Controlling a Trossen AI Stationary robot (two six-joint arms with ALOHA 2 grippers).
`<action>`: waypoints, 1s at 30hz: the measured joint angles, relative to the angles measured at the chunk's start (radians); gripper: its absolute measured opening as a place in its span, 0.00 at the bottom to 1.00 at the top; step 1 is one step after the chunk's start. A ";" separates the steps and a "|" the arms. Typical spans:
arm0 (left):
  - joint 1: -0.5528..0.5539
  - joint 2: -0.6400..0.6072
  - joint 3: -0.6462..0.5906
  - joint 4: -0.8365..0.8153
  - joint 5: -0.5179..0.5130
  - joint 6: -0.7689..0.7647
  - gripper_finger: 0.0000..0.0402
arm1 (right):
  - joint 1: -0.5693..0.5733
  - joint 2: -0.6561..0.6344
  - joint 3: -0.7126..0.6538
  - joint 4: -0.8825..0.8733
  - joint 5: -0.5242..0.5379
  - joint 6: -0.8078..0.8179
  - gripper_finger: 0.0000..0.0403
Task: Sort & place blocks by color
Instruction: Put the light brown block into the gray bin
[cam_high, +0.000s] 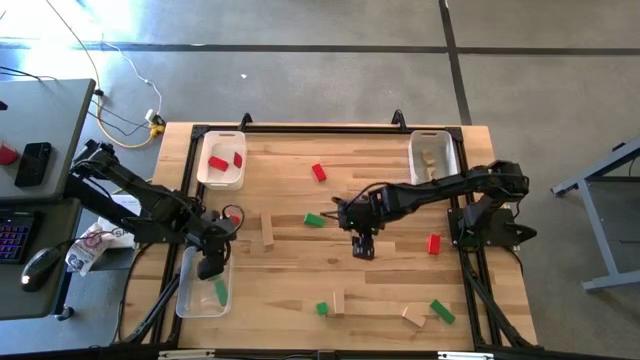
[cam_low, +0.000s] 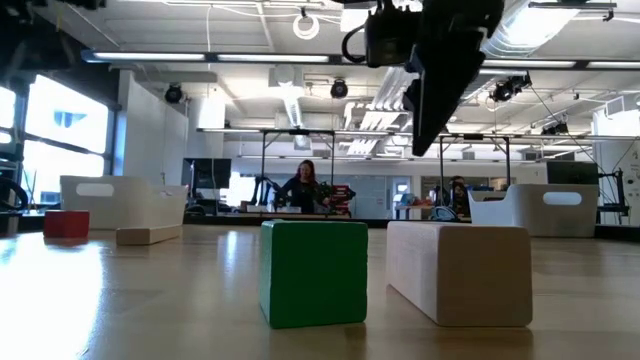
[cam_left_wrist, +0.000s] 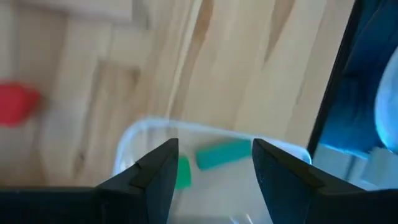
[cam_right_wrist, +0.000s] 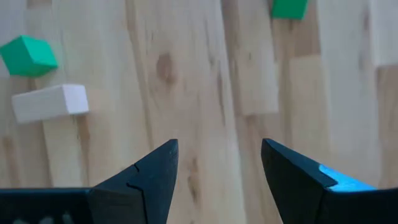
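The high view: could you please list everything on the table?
Red blocks: five, red; two in left white tray, three loose on the table.
Green blocks: five, green; three loose, two in clear tray.
Wood blocks: three loose, light wood; more in right white tray, count unclear.
Trays: three; two white at far corners, one clear at near left.
Left gripper: one, dark, open, over clear tray.
Right gripper: one, dark, open, above mid-table.
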 joint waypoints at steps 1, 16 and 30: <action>0.007 0.000 0.013 0.000 -0.021 0.020 0.48 | 0.011 0.000 0.000 -0.006 0.001 0.016 0.54; 0.179 0.002 0.050 0.026 -0.224 0.311 0.48 | 0.185 0.000 -0.001 -0.310 0.256 0.274 0.54; 0.354 0.002 0.051 0.151 -0.172 0.544 0.48 | 0.243 -0.006 -0.177 -0.467 0.199 0.475 0.54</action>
